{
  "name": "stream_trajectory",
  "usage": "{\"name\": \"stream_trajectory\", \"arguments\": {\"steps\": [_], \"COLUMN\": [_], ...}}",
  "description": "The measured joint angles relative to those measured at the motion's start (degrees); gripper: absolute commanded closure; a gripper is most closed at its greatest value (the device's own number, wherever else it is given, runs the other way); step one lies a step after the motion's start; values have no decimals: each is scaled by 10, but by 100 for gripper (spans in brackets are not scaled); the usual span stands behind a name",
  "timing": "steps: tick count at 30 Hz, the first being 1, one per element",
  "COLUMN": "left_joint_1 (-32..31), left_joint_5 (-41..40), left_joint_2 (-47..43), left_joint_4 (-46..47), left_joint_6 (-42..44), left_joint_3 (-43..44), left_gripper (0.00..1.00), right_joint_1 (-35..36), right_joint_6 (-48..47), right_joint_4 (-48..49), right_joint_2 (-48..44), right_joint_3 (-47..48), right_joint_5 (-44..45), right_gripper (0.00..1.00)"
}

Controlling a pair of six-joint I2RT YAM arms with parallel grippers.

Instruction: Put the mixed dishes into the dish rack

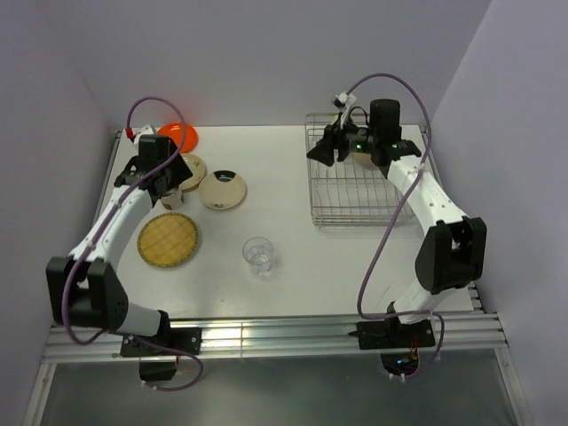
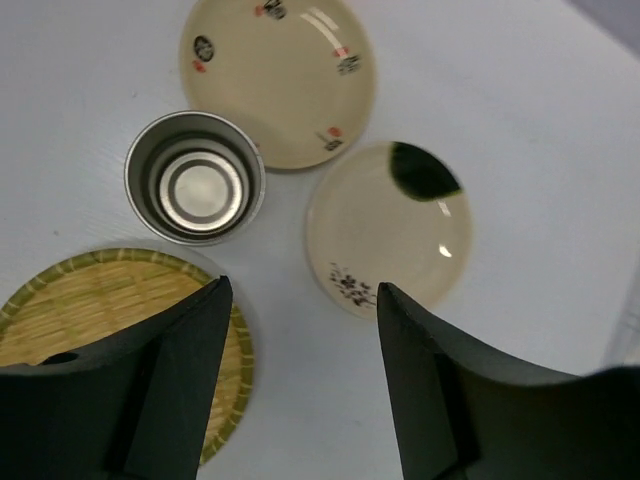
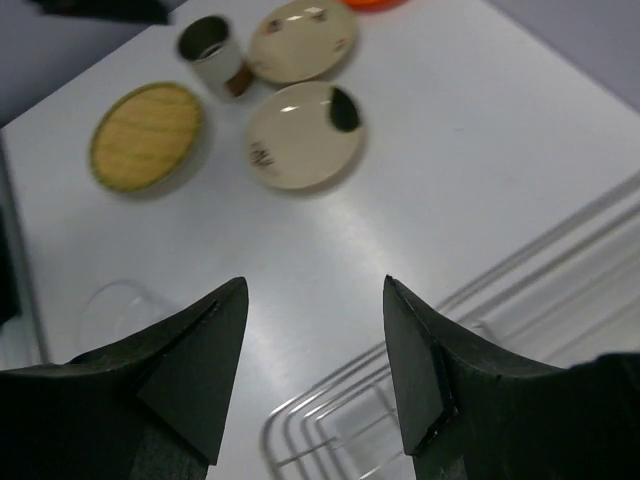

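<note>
Orange plate (image 1: 177,135), woven yellow-brown plate (image 1: 169,240), silver rack (image 1: 355,222)

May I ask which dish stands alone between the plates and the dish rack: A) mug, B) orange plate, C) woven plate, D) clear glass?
D: the top view shows the clear glass apart from everything, with the woven plate to its left and the dish rack to its right.

From above, the left gripper (image 2: 300,290) hides the upper part of the mug (image 1: 171,199) and one edge of the orange plate (image 1: 182,135). The left wrist view cuts off the woven plate (image 2: 90,300) at its left side. The right wrist view blurs the glass (image 3: 112,305).
</note>
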Motion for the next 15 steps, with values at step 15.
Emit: {"name": "stream_trajectory", "arguments": {"steps": [15], "left_joint_1": [47], "left_joint_5": [0], "left_joint_2": [225], "left_joint_4": [-33], "left_joint_6": [95], "left_joint_3": [109], "left_gripper": [41], "right_joint_1": [52], "right_joint_6": [3], "right_joint_4": [6], "right_joint_2": [-96], "right_joint_3": [-155], "right_joint_5": [-95], "right_gripper": [38]}}
